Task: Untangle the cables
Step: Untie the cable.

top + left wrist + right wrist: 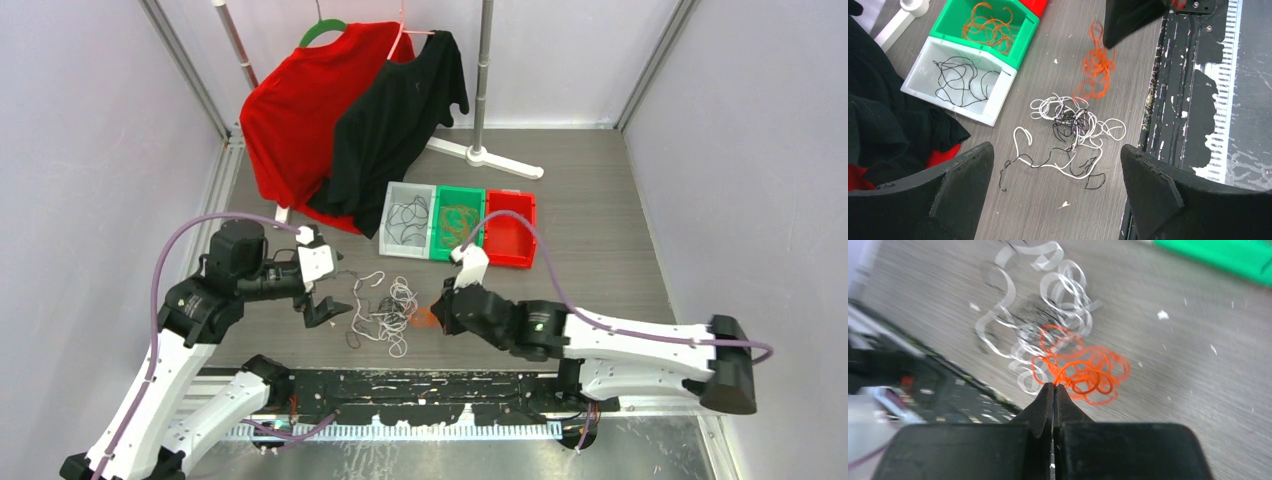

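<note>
top external view: the counter [600, 250] carries a white-and-black tangle [390, 312] of cables near its front edge; all places below are given from that tangle. a red shirt [300, 110] and a black shirt [400, 120] hang well beyond it, to the left.

left gripper [325, 308]: just left of the tangle, fingers wide apart, holding nothing. right gripper [1053, 386]: just right of the tangle, fingers pressed together and clamped on a strand of the orange cable [1083, 370].

risk, as judged: the orange cable's loops touch the tangle's right side, and in the right wrist view at least one loop appears to overlap white strands. if it is drawn away while snagged, the whole tangle would likely drag along, or its knots would tighten. the hold is on one thin strand at the very fingertips, so it could slip out. nothing pins the tangle down.

containers: three bins in a row beyond the tangle, to its right.
- clear bin [1000, 95], nearest: a loose black cable [955, 80].
- green bin [1025, 40], next: an orange-brown cable [990, 27].
- red bin [508, 240], farthest: no cable can be made out in it.
</note>
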Robot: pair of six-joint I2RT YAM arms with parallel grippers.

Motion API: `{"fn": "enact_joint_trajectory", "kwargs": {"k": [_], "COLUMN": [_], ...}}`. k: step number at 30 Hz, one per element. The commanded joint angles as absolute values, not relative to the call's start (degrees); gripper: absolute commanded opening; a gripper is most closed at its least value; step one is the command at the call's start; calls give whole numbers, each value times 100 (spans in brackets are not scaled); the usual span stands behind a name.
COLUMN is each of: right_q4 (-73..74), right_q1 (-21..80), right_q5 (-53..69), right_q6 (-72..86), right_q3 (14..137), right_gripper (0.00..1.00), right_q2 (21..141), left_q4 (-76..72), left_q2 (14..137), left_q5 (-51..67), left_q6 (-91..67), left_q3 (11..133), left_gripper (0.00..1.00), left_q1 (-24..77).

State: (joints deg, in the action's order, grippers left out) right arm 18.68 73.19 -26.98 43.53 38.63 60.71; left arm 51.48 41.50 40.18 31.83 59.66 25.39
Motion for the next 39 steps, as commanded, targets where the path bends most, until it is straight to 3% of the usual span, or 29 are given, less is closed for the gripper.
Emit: {"fn": "enact_joint_trajectory", "kwargs": {"k": [1, 10, 18, 21, 25, 27, 31, 39], "right_q4": [2324, 2908, 2419, 2237, 2158, 2160, 2267, 2639], "right_q1": [7349, 7348, 7348, 7348, 7348, 7341, 7330, 7288], "right_q5": [-2626, -1435, -822, -769, -923, -1052, -1424, -2457], "right_q6": [3885, 3281, 3361, 3429, 3475, 3480, 3488, 3855], "right_q3": [4972, 7251, 7797, 7704, 7519, 7407, 7100, 6178], "right_gripper": [1, 1, 1, 1, 1, 1, 1, 1], "right_q2": [5297, 5884, 6580, 6644, 6534, 6429, 6141, 5304], "left_q4": [4508, 3946, 3677, 3761, 4060, 4136, 4203, 4085], "left_q2": [3971, 4127, 4140, 4051, 3955, 3894, 3792, 3696], "left_q5": [4289, 4473, 4171, 4066, 4041, 3977, 3794, 3395], "left_q6": [2998, 2626, 2478, 2692, 2933, 3042, 3302, 3258], "left_q3": [5867, 5811, 5885, 5831, 5818, 5791, 5722, 5818], "left_gripper": [97, 94, 88, 71, 28, 20, 12, 8], "left_q1": [2549, 2666, 3228, 3243, 3250, 3242, 3243, 3243]}}
